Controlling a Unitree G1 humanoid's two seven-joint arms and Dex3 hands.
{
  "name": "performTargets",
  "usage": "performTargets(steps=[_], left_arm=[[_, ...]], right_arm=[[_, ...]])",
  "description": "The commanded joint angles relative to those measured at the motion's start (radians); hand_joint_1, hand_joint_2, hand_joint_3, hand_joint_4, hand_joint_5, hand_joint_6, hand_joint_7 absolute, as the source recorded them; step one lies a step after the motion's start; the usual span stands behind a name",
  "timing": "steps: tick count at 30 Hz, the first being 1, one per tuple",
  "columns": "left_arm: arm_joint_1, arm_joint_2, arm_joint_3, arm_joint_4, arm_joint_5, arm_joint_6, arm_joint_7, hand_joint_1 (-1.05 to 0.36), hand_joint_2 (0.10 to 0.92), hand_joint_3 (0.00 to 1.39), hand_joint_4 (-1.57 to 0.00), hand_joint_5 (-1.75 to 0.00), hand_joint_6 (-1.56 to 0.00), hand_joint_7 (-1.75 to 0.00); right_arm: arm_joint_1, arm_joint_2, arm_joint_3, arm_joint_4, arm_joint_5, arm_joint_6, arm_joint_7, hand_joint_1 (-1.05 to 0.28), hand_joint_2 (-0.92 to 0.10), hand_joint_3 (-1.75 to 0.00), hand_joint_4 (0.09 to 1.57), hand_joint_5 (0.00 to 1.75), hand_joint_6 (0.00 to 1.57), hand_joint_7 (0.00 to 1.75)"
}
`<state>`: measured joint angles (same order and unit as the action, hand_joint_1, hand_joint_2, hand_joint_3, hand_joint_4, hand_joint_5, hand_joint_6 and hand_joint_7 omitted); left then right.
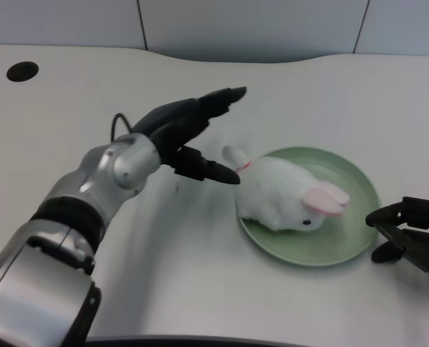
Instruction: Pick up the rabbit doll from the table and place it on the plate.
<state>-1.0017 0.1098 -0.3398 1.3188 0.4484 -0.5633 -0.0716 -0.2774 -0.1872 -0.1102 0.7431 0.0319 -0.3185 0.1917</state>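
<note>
The right hand [409, 231] is cut off at the picture's right edge, and the left forearm runs out of view at the near left corner. The rabbit doll [287, 196] hides part of the green plate [352, 238] under it. The doll is white and plush, with pink-lined ears lying toward the right, a dark eye, and a small tail toward the left. It lies on the plate's left half on the white desk [200, 275]. The left hand [193, 134] hovers just left of it, fingers spread, holding nothing.
</note>
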Motion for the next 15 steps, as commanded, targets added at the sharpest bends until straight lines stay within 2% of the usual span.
performTargets(steps=[1, 4, 7, 10, 11, 13, 15], left_arm=[[0.062, 0.041, 0.068, -0.022, -0.076, -0.041, -0.075, -0.85, 0.914, 0.01, -0.01, -0.01, -0.04, -0.02], [0.13, 0.071, 0.139, -0.045, -0.157, -0.082, -0.147, -0.87, 0.92, 0.03, 0.0, 0.0, -0.05, -0.02], [0.217, 0.076, 0.217, -0.075, -0.247, -0.121, -0.178, -0.77, 0.921, 0.21, -0.09, -0.05, -0.08, -0.03], [0.307, 0.065, 0.294, -0.122, -0.332, -0.134, -0.165, -0.69, 0.921, 0.4, -0.2, -0.11, -0.14, -0.04], [0.332, 0.062, 0.311, -0.137, -0.347, -0.138, -0.153, -0.67, 0.921, 0.47, -0.29, -0.16, -0.2, -0.06], [0.354, 0.06, 0.324, -0.158, -0.357, -0.137, -0.142, -0.66, 0.921, 0.5, -0.33, -0.19, -0.22, -0.06], [0.416, 0.058, 0.371, -0.199, -0.423, -0.114, -0.176, -0.65, 0.921, 0.52, -0.45, -0.26, -0.28, -0.08]], right_arm=[[0.011, -0.013, -0.005, -0.013, 0.004, 0.025, -0.004, -0.83, -0.92, -0.02, 0.97, 0.89, 0.91, 0.77], [0.009, -0.016, -0.003, -0.017, -0.001, 0.032, -0.007, -0.84, -0.92, -0.02, 0.97, 0.89, 0.9, 0.78], [0.009, -0.015, -0.006, -0.02, 0.004, 0.04, -0.004, -0.82, -0.91, -0.02, 0.97, 0.89, 0.89, 0.79], [0.01, -0.017, -0.004, -0.026, 0.001, 0.046, -0.005, -0.83, -0.91, -0.01, 0.97, 0.9, 0.89, 0.81], [0.011, -0.018, -0.003, -0.029, -0.001, 0.05, -0.006, -0.84, -0.92, -0.02, 0.96, 0.91, 0.89, 0.82], [0.013, -0.019, -0.002, -0.034, -0.004, 0.054, -0.008, -0.84, -0.92, -0.02, 0.96, 0.91, 0.88, 0.82], [0.016, -0.02, -0.005, -0.037, 0.0, 0.051, -0.005, -0.83, -0.92, -0.02, 0.96, 0.92, 0.88, 0.83]])
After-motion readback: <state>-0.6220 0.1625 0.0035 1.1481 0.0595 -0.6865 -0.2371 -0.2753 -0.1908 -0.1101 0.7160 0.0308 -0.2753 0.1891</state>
